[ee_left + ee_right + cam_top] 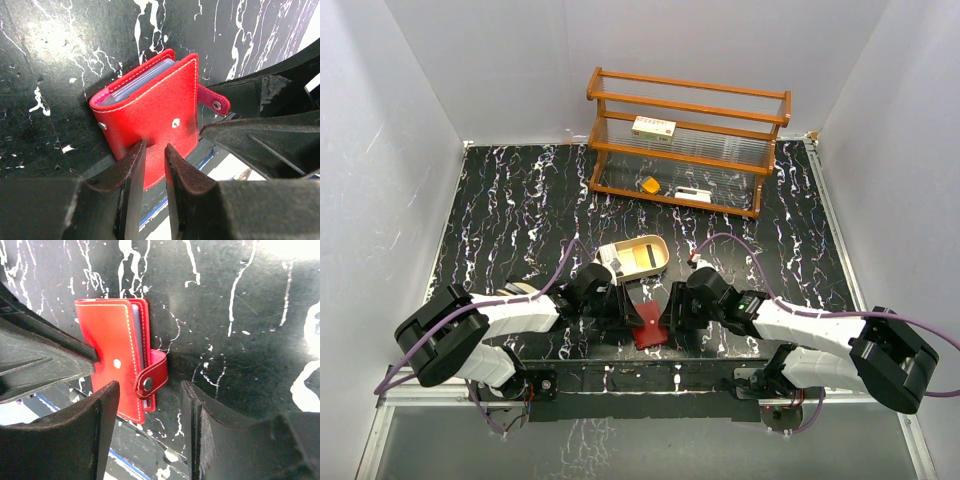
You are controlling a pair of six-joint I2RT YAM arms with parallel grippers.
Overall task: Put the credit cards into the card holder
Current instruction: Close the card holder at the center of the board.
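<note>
**While Cards Wait in the Tray: Holder Between the Grippers at the Near Edge**

Where the two arms meet by the near edge of the black, white-veined marbled table [520,200], item one: a small dark red, white-stitched folding card holder [150,105]. It is folded closed, with clear bluish pocket edges showing along one side. Its red snap strap [155,372] hangs unfastened. Left gripper [154,147]: fingers nearly together, over the cover's face, nothing pinched between them. Right gripper [150,390]: jaws parted wide, one either side of the strap end, gripping nothing as far as I can see.

Item two, just beyond: a tan oval wooden tray [666,258] holding the thin flat plastic credit cards [645,258]. A yellow one lies uppermost beside paler ones; the exact count is not readable from here.

Item three, at the back wall: a brown slatted wooden rack [690,105] carrying a white box with red marks [654,127] and an orange wedge-shaped piece [649,184].

Status, by my judgement: early. Holder not yet opened; no card lifted; whether any pocket is already filled cannot be told. Remaining: spread the cover, fetch each card, slide it in.
</note>
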